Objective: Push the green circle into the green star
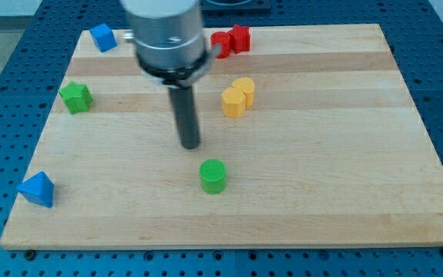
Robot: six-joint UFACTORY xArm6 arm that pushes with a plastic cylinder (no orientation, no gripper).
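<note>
The green circle point(213, 175) stands on the wooden board a little below the view's middle. The green star point(76, 97) sits near the board's left edge, far to the upper left of the circle. My tip point(191, 145) is just above and slightly left of the green circle, with a small gap between them. The arm's grey body rises from the rod toward the view's top.
Two yellow blocks point(238, 96) touch each other right of the rod. Two red blocks point(231, 40) sit at the top edge. A blue block point(102, 37) is at the top left, a blue triangle point(37, 189) at the bottom left. The wooden board point(344, 185) lies on a blue pegboard.
</note>
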